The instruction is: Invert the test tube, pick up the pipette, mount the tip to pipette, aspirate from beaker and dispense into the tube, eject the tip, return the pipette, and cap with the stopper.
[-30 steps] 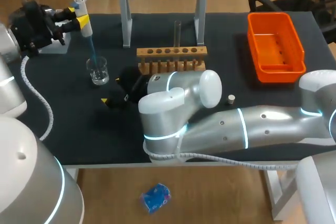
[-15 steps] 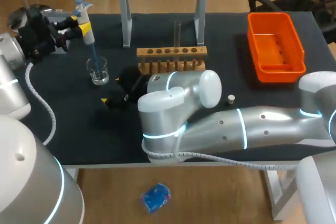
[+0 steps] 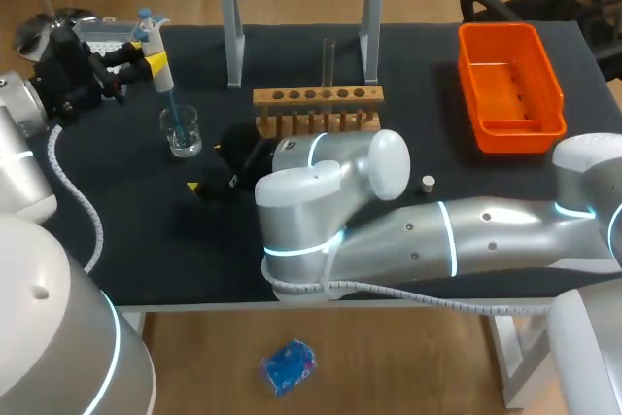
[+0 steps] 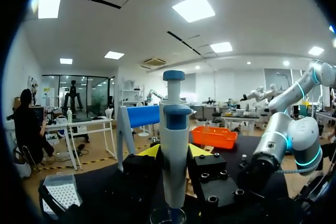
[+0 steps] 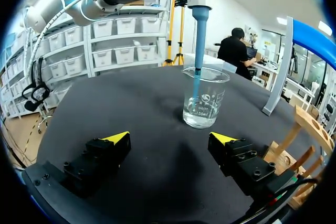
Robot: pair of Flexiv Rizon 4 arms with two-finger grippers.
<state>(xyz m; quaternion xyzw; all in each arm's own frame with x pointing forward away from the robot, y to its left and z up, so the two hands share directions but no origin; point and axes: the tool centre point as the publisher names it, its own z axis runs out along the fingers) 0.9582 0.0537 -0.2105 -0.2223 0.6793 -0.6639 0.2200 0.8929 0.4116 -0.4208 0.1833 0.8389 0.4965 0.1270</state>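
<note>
L gripper is clenched on the pipette at mid-barrel, a yellow tip on either side. It's held upright over the beaker on the table's left side. The blue tip runs down inside the glass; can't tell if its end is in the liquid. R gripper is released, fingers wide apart, low over the black mat near the beaker, nothing in it. Handling, my guess: pipette is light, stiff plastic w/ a smooth white barrel, prob. slick, so grip the thick part and leave the blue plunger cap free. Tip is thin, tapered and translucent, likely only press-fit, so a knock on the rim could loosen it. Beaker is clear thin glass, cylindrical w/ a spout and a bit of clear liquid; light, tippy, breakable. Test tube is slim clear glass, upright in the wooden rack; fragile, take it mid-length w/ light force. Stopper is small and pale, on the mat right of the rack; pinch its sides.
</note>
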